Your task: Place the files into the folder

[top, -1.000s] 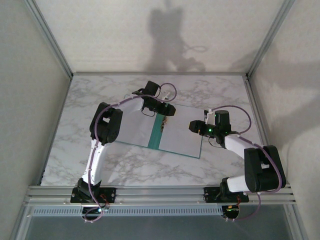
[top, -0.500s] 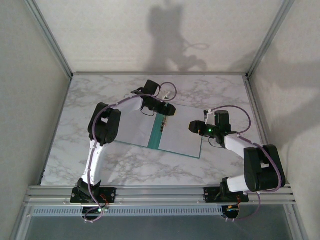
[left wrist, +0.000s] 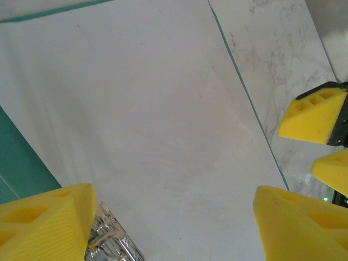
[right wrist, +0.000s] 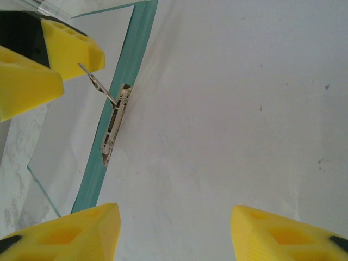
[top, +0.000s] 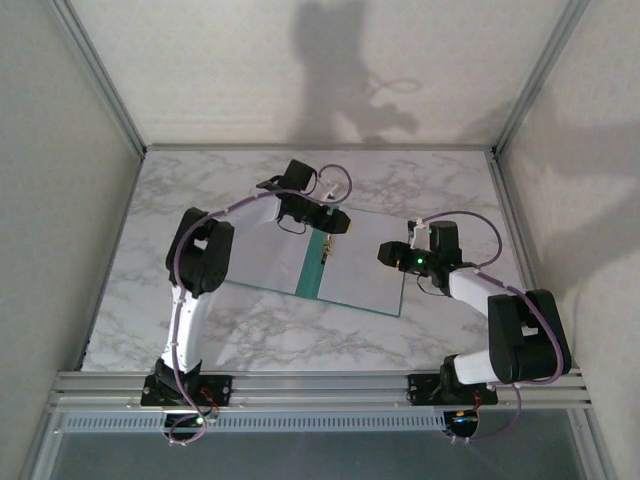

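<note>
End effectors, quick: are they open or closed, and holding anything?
Left end effector: open, holding nothing.
Right end effector: open, holding nothing.

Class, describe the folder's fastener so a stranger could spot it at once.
On the marble table lies an open teal folder with white sheets on it. Along its teal central strip, about midway, sits the fastener: a small, narrow metal clip, the only shiny thing there.

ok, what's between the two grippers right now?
Just the white file sheet on the right leaf of the folder, from left gripper to right gripper; top view shows it.
</note>
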